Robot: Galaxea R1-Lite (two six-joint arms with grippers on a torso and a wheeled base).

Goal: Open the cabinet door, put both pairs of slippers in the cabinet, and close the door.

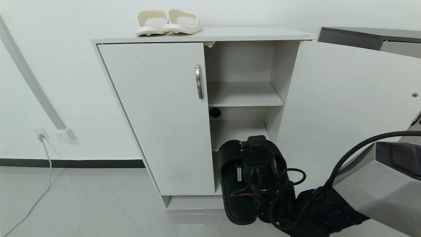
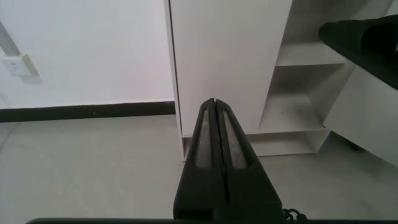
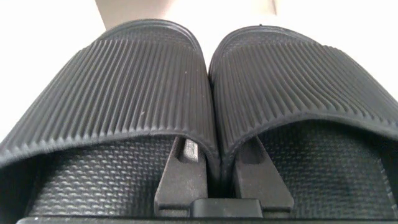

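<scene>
Slippers (image 1: 230, 197), black, half hide the right pincer (image 3: 216, 154) pinching their straps; left pincer (image 2: 214, 104) pressed together.

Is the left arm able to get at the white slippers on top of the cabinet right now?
Probably yes: the white slippers lie uncovered on the cabinet top, and the left gripper is empty, though shut.

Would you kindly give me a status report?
Left gripper shut, empty. Right gripper shut on black ribbed rubber slippers before open white cabinet. Atop it, cream open-toe slippers. Path unobstructed.
</scene>
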